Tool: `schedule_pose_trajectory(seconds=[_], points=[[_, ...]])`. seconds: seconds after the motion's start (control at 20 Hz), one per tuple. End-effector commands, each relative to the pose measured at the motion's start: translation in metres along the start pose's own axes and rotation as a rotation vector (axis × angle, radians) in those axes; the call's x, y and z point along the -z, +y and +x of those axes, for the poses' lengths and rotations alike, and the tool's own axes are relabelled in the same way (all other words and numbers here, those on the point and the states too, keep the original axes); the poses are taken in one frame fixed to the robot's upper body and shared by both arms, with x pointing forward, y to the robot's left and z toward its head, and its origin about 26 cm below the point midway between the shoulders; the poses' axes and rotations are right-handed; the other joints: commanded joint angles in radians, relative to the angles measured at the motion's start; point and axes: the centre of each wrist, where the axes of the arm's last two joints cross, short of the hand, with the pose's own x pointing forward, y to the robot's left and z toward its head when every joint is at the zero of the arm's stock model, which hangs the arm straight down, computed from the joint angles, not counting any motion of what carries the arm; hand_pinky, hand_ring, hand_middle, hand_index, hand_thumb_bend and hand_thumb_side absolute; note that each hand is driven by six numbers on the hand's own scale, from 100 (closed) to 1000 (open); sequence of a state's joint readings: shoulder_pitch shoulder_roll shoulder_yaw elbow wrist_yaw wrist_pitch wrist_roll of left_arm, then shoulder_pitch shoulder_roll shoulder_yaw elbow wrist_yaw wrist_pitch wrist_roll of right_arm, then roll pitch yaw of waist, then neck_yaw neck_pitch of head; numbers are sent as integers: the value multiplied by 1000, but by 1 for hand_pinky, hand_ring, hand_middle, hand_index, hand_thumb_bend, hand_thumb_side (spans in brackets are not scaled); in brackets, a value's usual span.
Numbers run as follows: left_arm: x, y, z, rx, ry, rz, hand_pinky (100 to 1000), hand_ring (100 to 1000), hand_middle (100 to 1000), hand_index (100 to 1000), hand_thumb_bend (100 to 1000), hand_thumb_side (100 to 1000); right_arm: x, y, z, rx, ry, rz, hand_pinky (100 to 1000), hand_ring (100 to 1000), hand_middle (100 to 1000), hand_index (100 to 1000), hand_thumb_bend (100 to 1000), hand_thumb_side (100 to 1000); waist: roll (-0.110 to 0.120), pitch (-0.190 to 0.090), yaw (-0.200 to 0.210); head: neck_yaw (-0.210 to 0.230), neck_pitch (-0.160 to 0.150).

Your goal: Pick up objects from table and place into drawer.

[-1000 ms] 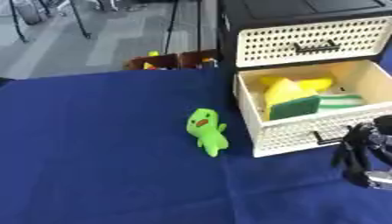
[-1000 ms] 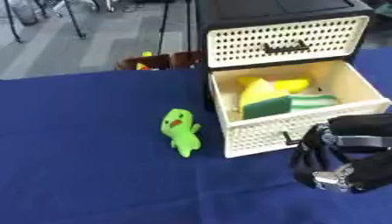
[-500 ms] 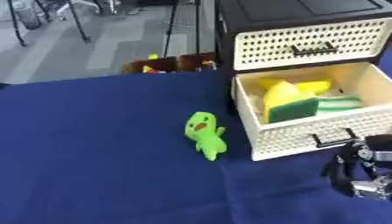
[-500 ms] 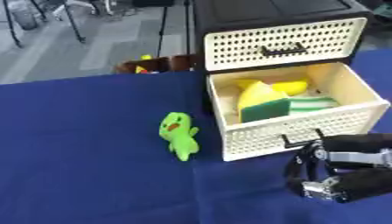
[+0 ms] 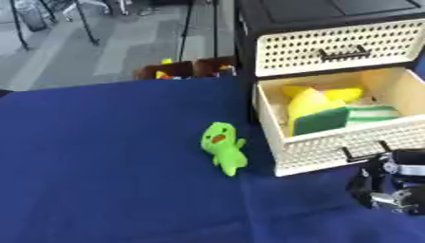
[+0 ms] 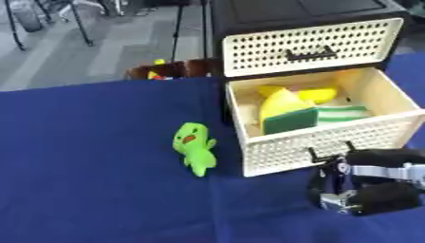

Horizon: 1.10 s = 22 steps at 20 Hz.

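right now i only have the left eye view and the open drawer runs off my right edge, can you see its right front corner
Observer: Yes. In the right eye view the open drawer shows its top right front corner, just inside the right edge, but the right robot hand and arm cover the lower right part of its front wall.
Operator: ok and the robot hand is cut off in my lower corner, where does it sit
Observer: The right robot hand shows whole there, low in front of the drawer's front wall and just under its handle, with the arm running off to the right edge. I cannot tell whether it touches the handle.
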<state>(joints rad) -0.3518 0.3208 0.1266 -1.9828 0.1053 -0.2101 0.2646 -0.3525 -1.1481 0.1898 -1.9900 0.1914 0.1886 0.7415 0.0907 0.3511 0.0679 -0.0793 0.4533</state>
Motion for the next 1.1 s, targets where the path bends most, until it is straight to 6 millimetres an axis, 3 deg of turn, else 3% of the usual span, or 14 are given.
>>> schedule_pose_trajectory(seconds=[0.05,1.1], points=[[3,2,5,8,-18,0,445,611,630,799,383,883,-7,-12,4,-26,33,-44,409,659,715,838,255,1000,-8,-14,6,-4,-17],[-3,1,3,-7,1,3,438,610,627,798,383,885,-4,-30,10,1,197,-98,472,725,754,839,246,1000,-9,0,34,-36,-50]])
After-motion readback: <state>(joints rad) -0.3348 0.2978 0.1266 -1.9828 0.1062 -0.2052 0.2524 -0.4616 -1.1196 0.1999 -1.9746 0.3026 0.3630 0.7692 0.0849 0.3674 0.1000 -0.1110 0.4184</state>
